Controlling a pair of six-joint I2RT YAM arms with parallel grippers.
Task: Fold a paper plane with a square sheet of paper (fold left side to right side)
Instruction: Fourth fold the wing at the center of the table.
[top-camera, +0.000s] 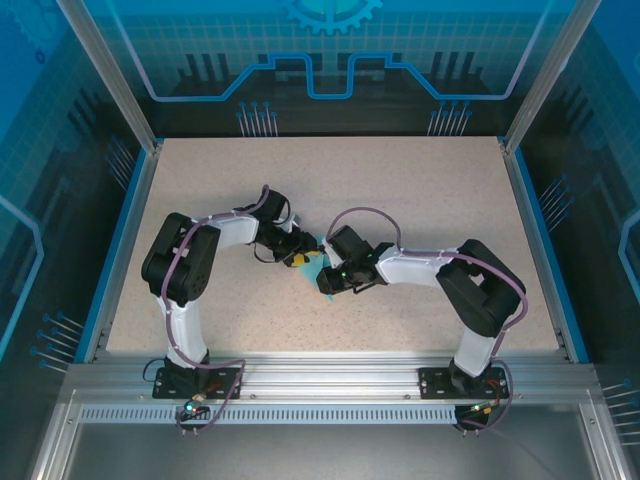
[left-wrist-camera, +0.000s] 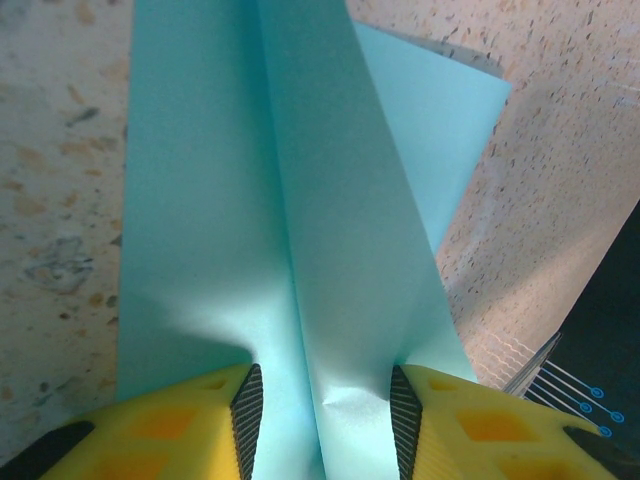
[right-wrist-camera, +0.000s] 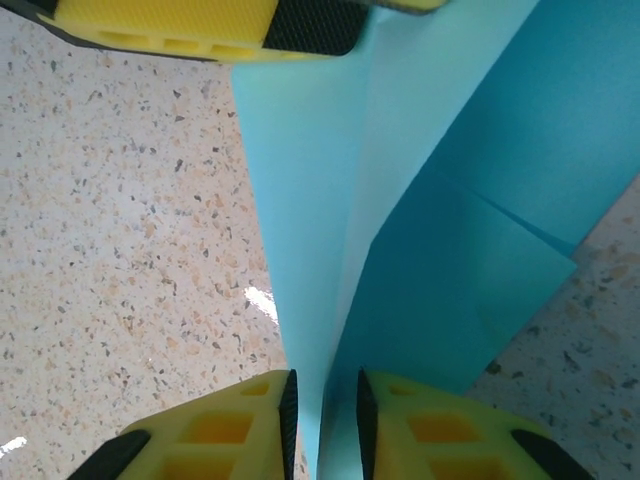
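The square sheet of paper (top-camera: 311, 262) lies mid-counter (top-camera: 400, 190), well clear of every edge. It is already creased into long layers, and both arms are bent in over it. The left arm's jaws stand partly spread, with a raised band of the blue paper in the gap touching both black pads (left-wrist-camera: 247, 412). Whether they nip it or merely straddle it, I cannot tell. The right arm's jaws are a sliver apart around an upstanding fold edge, and the pads (right-wrist-camera: 290, 410) are not quite pressing on it. I'd call that grip loose rather than pinching.

To my eye the step in hand is bringing the left side over onto the right side. Doing it well means one arm pins the centre crease flat to the counter while the other carries the flap across, low and slow, so the edges meet square before any pressing. Paper this thin will likely buckle or skid if tugged, and a faint wrinkle already shows near the left pads.
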